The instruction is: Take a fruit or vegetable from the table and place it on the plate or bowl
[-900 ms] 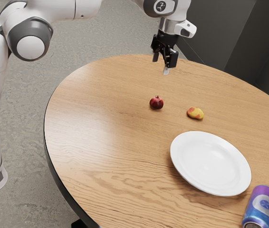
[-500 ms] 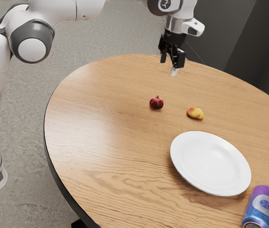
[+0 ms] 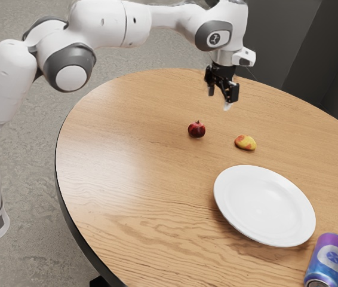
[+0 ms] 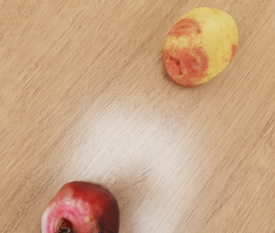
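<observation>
A small dark red pomegranate (image 3: 196, 129) lies near the middle of the round wooden table (image 3: 127, 179). A yellow and red fruit (image 3: 245, 142) lies a little to its right in the exterior view. A white plate (image 3: 264, 204) sits nearer the front, with nothing on it. My gripper (image 3: 220, 98) hangs open above the table, behind and between the two fruits, holding nothing. In the wrist view the pomegranate (image 4: 81, 208) and the yellow and red fruit (image 4: 200, 46) both lie on bare wood below my hand.
A purple and blue can (image 3: 326, 259) stands at the table's front right edge, just in front of the plate and to its right. A dark wall panel rises behind the table at the exterior view's right. Bare wood spreads across the table's left half.
My hand has moved toward the exterior view's right and come lower, closer to the two fruits. The fruits, plate and can have stayed where they were.
</observation>
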Controlling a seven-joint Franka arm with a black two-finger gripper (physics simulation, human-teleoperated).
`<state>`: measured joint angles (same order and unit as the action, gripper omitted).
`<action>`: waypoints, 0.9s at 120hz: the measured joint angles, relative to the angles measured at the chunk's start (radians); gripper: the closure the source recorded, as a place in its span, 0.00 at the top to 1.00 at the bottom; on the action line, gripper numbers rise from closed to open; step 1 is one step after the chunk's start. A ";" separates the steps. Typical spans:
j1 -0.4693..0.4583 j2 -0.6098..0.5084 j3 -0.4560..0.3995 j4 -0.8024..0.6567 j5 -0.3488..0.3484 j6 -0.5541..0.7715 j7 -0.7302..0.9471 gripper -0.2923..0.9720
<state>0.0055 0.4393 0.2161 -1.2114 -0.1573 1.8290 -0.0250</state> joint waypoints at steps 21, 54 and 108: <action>0.064 0.075 0.000 0.002 -0.022 0.132 0.012 0.77; 0.077 0.071 -0.013 0.003 -0.022 0.169 0.055 0.77; 0.083 0.122 -0.018 0.092 0.000 -0.025 0.162 0.77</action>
<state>0.0880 0.5618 0.1986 -1.1190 -0.1573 1.8039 0.1367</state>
